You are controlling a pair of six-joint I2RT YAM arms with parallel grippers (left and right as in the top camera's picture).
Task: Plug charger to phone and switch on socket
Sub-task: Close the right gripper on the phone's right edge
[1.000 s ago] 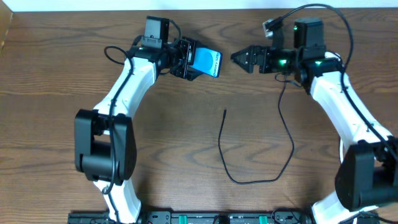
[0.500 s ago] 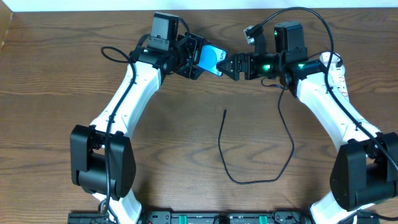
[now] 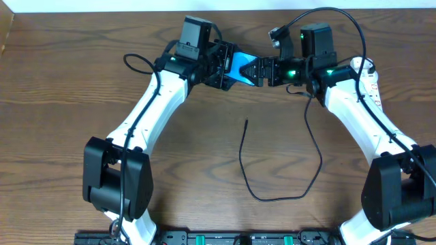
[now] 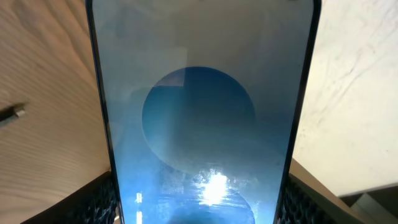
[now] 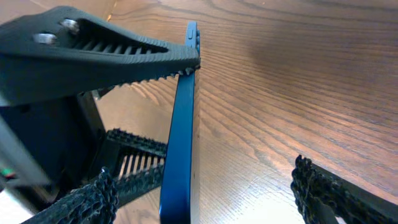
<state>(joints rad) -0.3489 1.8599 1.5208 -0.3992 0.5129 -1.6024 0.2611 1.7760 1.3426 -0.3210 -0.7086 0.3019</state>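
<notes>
My left gripper is shut on the phone and holds it above the table at the back. In the left wrist view the blue screen fills the frame between both pads. My right gripper faces it from the right and stands open, with the phone's free end between its jaws. The right wrist view shows the phone edge-on, with open fingers on either side. The charger cable lies loose on the table, its tip pointing to the back. The white socket peeks out behind my right arm.
The charger cable loops from mid-table round to the right and up under my right arm. Its tip also shows at the left edge of the left wrist view. Both arms meet at the back centre over the brown wooden table.
The left arm has carried the phone to the right. The right gripper came left to meet it and now has the phone's end between its jaws, which have narrowed slightly.
</notes>
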